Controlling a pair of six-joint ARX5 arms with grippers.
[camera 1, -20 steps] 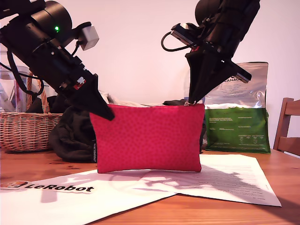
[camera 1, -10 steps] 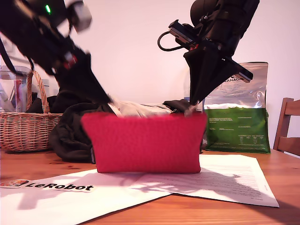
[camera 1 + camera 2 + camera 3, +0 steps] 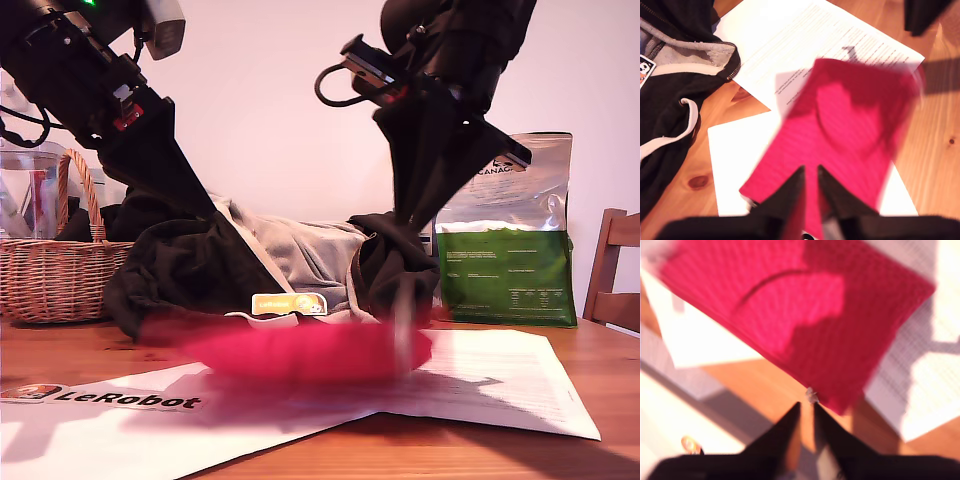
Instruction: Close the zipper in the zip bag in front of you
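Where white papers (image 3: 480, 385) cover the wooden table (image 3: 610, 385), zip bag (image 3: 310, 352) blurred, both tools nearly closed, empty.

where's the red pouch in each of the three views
Exterior view: the red pouch is a low blur on the white papers, centre.
First wrist view: pouch mid-picture, just beyond the end effector tips.
Second wrist view: pouch fills the upper part.
Shared landmark: the white papers.

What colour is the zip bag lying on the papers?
Red-pink; the zip bag shows best in the first wrist view, though blurred.
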